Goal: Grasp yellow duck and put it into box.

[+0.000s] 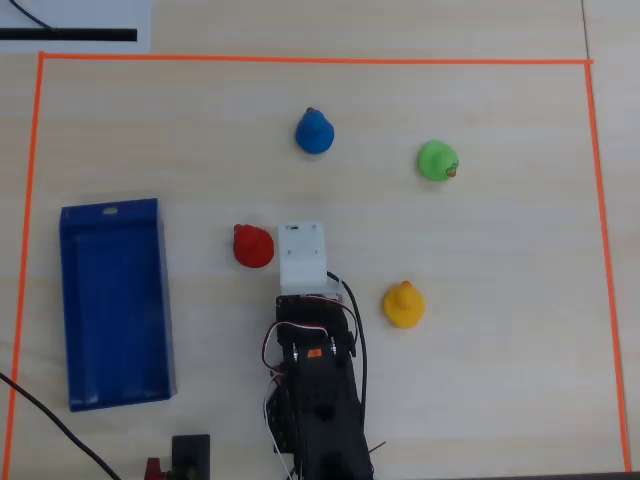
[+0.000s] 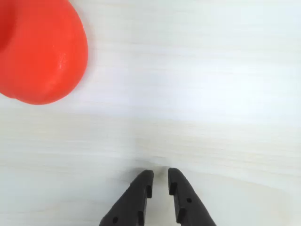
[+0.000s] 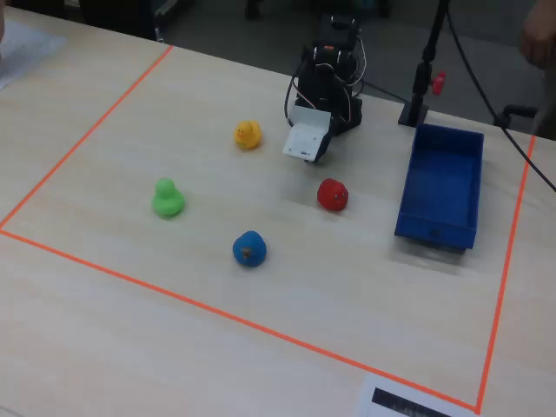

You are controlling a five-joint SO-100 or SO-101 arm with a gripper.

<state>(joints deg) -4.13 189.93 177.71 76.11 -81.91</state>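
Desk point(image 1: 480, 380): a pale wood surface was recorded, marked with an orange tape border point(image 1: 300, 60).
Arm point(image 1: 315, 400): it was seen at the near middle of the overhead view, reaching toward the centre of the taped area.
End effector point(image 2: 160, 176): in the wrist view the two dark fingertips were found almost together, a thin gap left between them, with nothing held; only bare desk was seen under them.
Yellow duck point(image 1: 403, 304): it was found standing on the desk just to the right of the arm in the overhead view, apart from the end effector and well away from the box.
Box point(image 1: 70, 300): the blue tray was recorded at the left of the overhead view, long side running near to far, empty.
Red duck point(image 1: 253, 245): it was noted just left of the arm's white housing point(image 1: 303, 255), and large at the upper left of the wrist view.
Blue duck point(image 1: 314, 131): farther out, near the centre.
Green duck point(image 1: 437, 160): far right.
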